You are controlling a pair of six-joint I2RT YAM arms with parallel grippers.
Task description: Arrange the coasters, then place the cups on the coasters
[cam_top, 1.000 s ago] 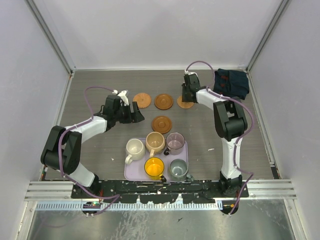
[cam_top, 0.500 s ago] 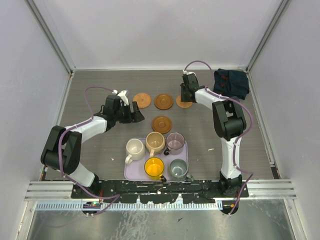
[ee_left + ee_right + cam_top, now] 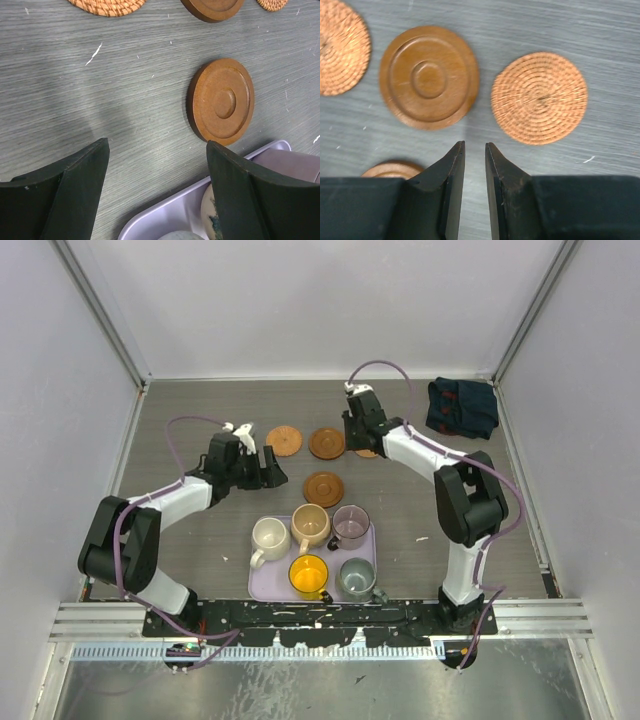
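Several round coasters lie on the grey table: a woven one (image 3: 284, 440), a brown wooden one (image 3: 326, 443), a woven one (image 3: 369, 451) partly under my right arm, and a wooden one (image 3: 322, 487) nearer the tray. Several cups stand on the lavender tray (image 3: 258, 585): cream (image 3: 268, 538), tan (image 3: 310, 525), mauve (image 3: 351, 524), yellow (image 3: 309, 574), grey-green (image 3: 356, 577). My left gripper (image 3: 157, 145) is open and empty, left of the near wooden coaster (image 3: 221, 101). My right gripper (image 3: 475, 145) shows a narrow gap, holding nothing, between the wooden coaster (image 3: 428, 77) and the woven coaster (image 3: 539, 98).
A dark folded cloth (image 3: 462, 406) lies at the back right corner. Metal frame posts and white walls bound the table on three sides. The tray's rim (image 3: 160, 220) sits just below my left fingers.
My right gripper has swung left, off the right woven coaster, to the gap beside the wooden one. The left arm has hardly moved.
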